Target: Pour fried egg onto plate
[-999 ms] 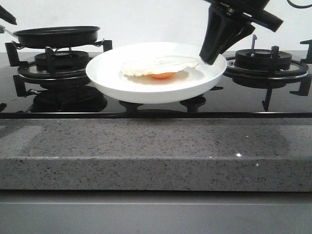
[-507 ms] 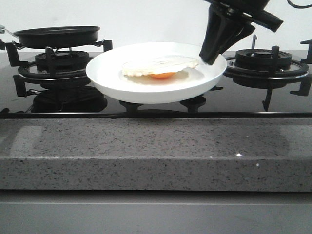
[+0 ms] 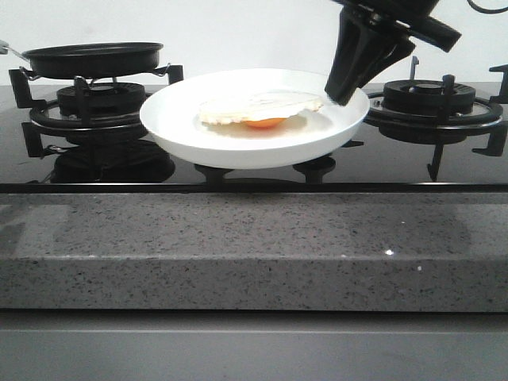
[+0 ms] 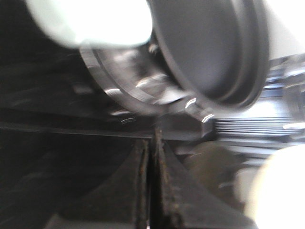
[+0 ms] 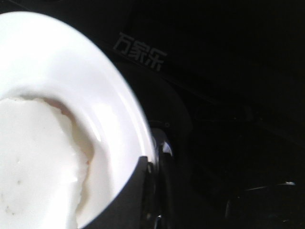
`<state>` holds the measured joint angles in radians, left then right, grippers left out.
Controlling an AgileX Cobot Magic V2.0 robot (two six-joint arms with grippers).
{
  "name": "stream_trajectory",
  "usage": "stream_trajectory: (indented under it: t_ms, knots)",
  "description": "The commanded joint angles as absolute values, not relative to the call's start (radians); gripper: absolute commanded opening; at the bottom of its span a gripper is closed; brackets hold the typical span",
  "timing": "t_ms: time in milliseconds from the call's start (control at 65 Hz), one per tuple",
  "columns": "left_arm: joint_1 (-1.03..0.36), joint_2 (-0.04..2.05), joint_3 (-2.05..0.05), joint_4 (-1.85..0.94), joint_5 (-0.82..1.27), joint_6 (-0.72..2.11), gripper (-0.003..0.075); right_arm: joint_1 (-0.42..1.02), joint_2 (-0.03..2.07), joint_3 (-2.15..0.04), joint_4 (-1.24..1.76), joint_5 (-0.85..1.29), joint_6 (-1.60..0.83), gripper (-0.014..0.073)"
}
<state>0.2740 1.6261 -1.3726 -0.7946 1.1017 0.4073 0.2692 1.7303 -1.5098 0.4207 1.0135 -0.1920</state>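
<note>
One white plate (image 3: 198, 131) held up over mid-hob — one fried egg (image 3: 258, 109) lying on it. One black frying pan (image 3: 91, 59) resting on left burner. Two gas burners (image 3: 432, 99) showing. One gripper (image 3: 340, 97) showing — gripping plate rim.

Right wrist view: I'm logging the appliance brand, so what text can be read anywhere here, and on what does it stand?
"万家乐", pale characters printed on the black glass stove top, beside the plate.
Front view: no text readable.
Left wrist view: blurred, no text readable.
</note>
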Motion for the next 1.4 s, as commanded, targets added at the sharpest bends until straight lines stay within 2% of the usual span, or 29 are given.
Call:
stream_trajectory:
  t_ms: [0,215,369,646,892,1384]
  knots:
    - [0.224,1.517,-1.401,-0.697,1.040,0.337,-0.0020,0.268,1.674,-1.537,0.461,0.985,-0.199,-0.0067]
    - [0.032,1.375,-1.401,-0.220,0.990,0.108,-0.0020,0.268,1.674,-1.537,0.461,0.985,-0.199,-0.0067]
    - [-0.093,1.280,-1.371,0.015,0.945,-0.026,-0.0020,0.268,1.674,-1.537,0.461,0.985,-0.199,-0.0067]
    - [-0.202,1.049,-1.166,0.043,0.737,-0.044,-0.0020,0.268,1.674,-1.537,0.461,0.985,-0.199,-0.0067]
    - [-0.213,0.784,-0.924,0.041,0.525,-0.044,-0.0020,0.268,1.674,-1.537,0.461,0.985,-0.199,-0.0067]
    - [-0.213,0.278,-0.584,0.037,0.433,-0.044,-0.0019,0.268,1.674,-1.537,0.461,0.985,-0.199,-0.0067]
